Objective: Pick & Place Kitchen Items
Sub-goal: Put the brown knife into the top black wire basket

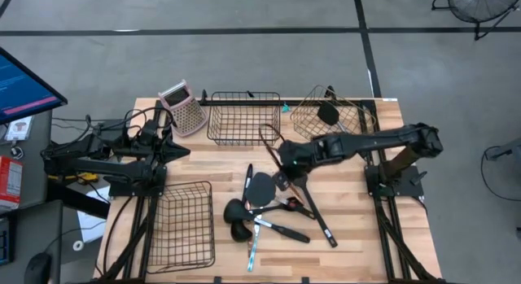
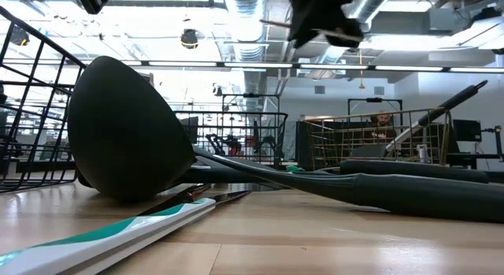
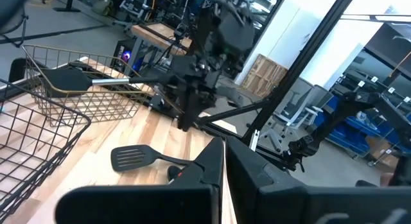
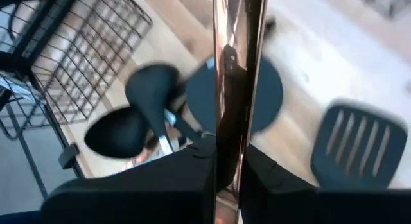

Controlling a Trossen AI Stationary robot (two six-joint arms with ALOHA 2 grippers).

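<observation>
Your right gripper (image 1: 286,163) holds a shiny copper-coloured utensil (image 4: 232,70) above the pile.
Its fingers are closed narrow on the coppery metal, over the black ladles (image 1: 236,211) and spatulas (image 4: 359,146) lying in the middle of the table (image 1: 350,251). Your left gripper (image 1: 181,150) waits closed, beside the grater (image 1: 182,109), holding nothing.

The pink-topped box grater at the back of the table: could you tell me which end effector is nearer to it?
Left. The left end effector sits just beside the grater; the right end effector is farther, past the black wire basket.
</observation>
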